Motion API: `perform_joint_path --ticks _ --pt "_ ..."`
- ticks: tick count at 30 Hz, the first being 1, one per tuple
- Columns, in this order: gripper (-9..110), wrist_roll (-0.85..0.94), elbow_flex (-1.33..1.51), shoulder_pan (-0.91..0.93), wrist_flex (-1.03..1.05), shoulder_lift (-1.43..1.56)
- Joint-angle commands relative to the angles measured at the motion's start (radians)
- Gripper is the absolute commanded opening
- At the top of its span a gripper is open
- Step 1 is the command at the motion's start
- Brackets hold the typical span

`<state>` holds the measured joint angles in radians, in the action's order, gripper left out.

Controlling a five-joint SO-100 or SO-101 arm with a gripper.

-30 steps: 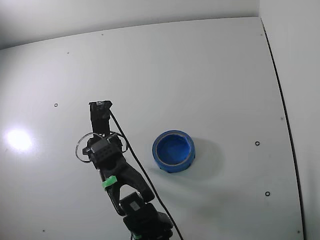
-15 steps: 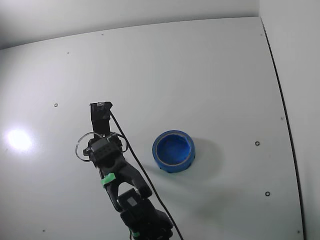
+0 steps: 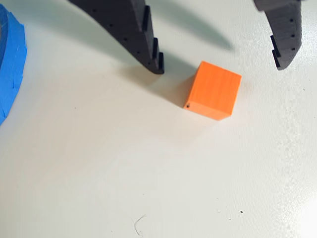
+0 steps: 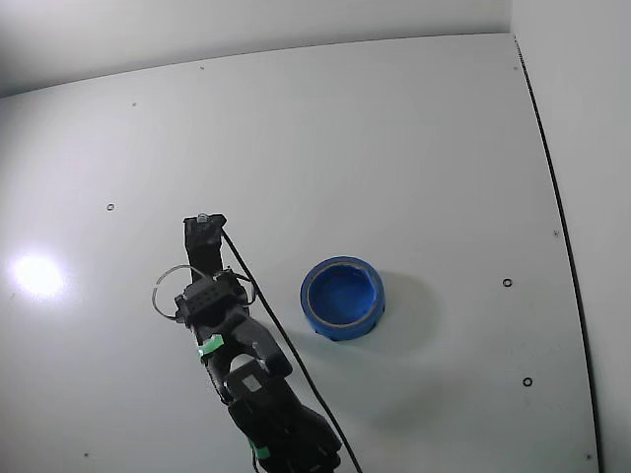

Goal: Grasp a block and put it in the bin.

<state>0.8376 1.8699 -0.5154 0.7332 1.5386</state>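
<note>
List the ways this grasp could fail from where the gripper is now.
1. In the wrist view the block lies turned between the open gripper tips, so closing may catch corners and spin it out.
2. The fingertips sit just beyond the block's far edge; a shallow bite could slip.
3. The bin lies well off to the left, so a weak grip may drop in transit.

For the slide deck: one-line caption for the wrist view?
Open gripper poised over the orange block on the white table, bin at left edge.
</note>
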Motion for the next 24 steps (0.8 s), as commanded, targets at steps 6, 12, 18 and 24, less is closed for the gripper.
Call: perform_joint_path --ticks 6,12,18,24 --pt "34 0.005 -0.130 -0.003 -0.015 0.012" --pt "34 0.009 -0.127 -0.002 -0.015 0.009" --pt "34 0.009 -0.153 -0.003 -0.017 -0.078" --pt "34 0.009 -0.179 -0.003 -0.015 -0.147"
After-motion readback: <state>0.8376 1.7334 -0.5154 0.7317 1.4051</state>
